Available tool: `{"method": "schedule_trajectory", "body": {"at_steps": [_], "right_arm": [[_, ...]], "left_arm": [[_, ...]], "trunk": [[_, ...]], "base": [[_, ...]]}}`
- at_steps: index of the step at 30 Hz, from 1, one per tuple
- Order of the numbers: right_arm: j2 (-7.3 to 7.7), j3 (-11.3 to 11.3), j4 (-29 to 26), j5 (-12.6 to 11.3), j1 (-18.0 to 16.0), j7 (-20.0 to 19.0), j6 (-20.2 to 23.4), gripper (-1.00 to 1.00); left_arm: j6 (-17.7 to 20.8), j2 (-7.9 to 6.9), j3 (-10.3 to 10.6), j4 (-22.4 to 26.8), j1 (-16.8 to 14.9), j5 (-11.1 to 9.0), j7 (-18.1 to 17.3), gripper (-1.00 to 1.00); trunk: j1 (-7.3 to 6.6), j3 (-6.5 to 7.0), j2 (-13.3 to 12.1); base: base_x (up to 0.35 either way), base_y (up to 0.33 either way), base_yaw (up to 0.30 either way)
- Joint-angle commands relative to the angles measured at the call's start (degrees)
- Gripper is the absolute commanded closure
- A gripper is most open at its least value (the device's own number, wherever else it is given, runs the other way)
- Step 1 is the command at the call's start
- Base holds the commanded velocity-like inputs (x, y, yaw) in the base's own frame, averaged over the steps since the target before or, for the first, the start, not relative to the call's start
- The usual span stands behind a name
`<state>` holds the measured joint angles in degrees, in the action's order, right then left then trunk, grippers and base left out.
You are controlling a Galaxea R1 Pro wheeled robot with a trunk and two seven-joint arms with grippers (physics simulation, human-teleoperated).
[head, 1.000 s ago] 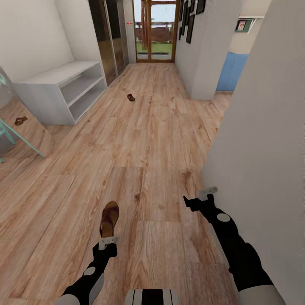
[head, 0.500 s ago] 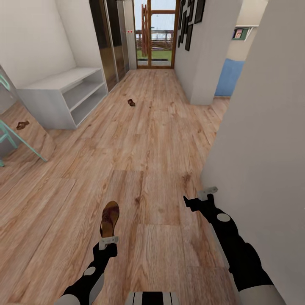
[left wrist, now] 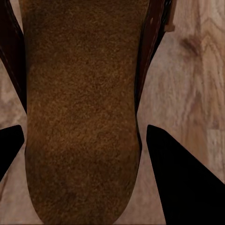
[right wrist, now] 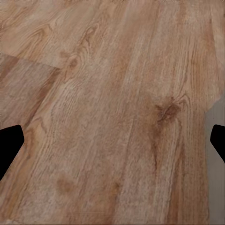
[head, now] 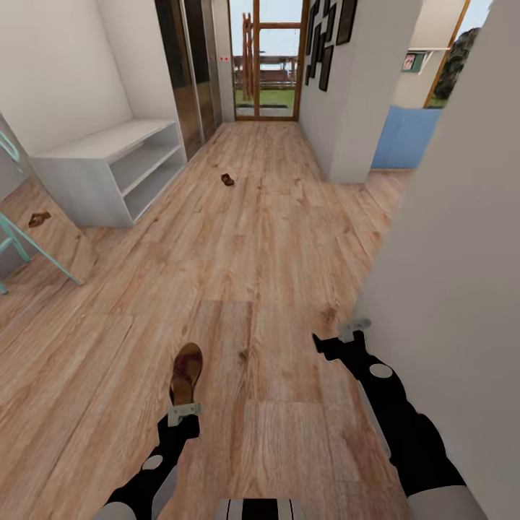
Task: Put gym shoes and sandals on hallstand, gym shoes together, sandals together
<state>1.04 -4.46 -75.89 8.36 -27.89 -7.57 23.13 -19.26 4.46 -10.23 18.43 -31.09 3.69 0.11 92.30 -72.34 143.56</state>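
the left gripper (head: 183, 414), a black pincer with pale grey finger pads, is clamped on the heel end of a small brown leather open sandal with a tan footbed (head: 186, 373), which points away from the robot above the light brown wood-grain plank floor (head: 260, 238); in the left wrist view the sandal's suede-like footbed (left wrist: 82, 108) runs between the two dark fingers (left wrist: 180, 180), which press close to its sides. the right gripper (head: 338, 338), the same black build with a grey pad, hangs just beside a plain pale wall (head: 455, 274) on the robot's right, and in the right wrist view its two fingertips (right wrist: 9, 145) sit far apart at the picture's edges with nothing but bare planks (right wrist: 117, 108) between them, so it is spread wide and holds nothing. a second small brown sandal (head: 227, 179) lies alone on the floor well down the corridor, near the middle of the walkway. to the robot's left stands a low white bench with two open shelves below and a flat top (head: 115, 170). nearer on that side a leaning mirror with a mint-green frame (head: 29, 245) shows a small brown sandal shape (head: 37, 219) in its glass. at the far end a wooden-framed glass door (head: 269, 61) opens on green grass, and dark picture frames (head: 328, 36) hang on the wall beside it.
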Motion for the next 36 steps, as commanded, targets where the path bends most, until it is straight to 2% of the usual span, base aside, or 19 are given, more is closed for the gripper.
{"method": "schedule_trajectory", "body": {"at_steps": [1, 11, 19, 22, 31, 36], "right_arm": [[0.03, -0.02, -0.11, 0.61, -0.01, -0.31, 0.33, -1.0], [0.03, -0.05, -0.04, 0.55, 0.02, -0.33, 0.33, -1.0], [0.44, 0.18, 0.56, 0.84, 0.01, -0.27, 0.26, -1.0], [0.64, 0.26, 2.72, 0.85, 0.01, -0.28, 0.23, -1.0], [0.86, 0.49, 9.61, 0.86, 0.01, -0.12, -0.42, -1.0], [0.89, 0.5, 12.71, 0.87, 0.02, 0.39, -1.62, -1.0]], "left_arm": [[-0.16, 0.04, -0.32, 0.03, -0.05, 0.53, 0.01, 1.0], [0.6, -0.25, -0.07, 4.02, 0.04, 0.73, -0.47, 1.0], [0.95, -3.27, 0.07, 4.81, 0.2, 0.98, -0.54, 1.0], [1.02, -4.19, 0.09, 4.32, 0.51, 1.08, -0.5, 1.0], [0.77, -4.94, 0.04, 4.78, 5.15, 1.38, -0.3, 1.0], [0.34, -5.43, 0.03, 4.84, 6.57, 1.28, -0.29, 1.0]], "trunk": [[0.01, -0.04, 0.02], [0.01, -0.03, 0.02], [0.01, -0.03, 0.02], [0.01, -0.03, 0.02], [0.01, 0.25, 0.02], [0.01, 0.66, 0.02]], "base": [[0.244, 0.226, 0.0], [0.239, 0.243, 0.0], [0.244, 0.261, 0.0], [0.269, 0.242, 0.0], [0.279, 0.231, 0.0], [0.283, 0.225, 0.0]]}}
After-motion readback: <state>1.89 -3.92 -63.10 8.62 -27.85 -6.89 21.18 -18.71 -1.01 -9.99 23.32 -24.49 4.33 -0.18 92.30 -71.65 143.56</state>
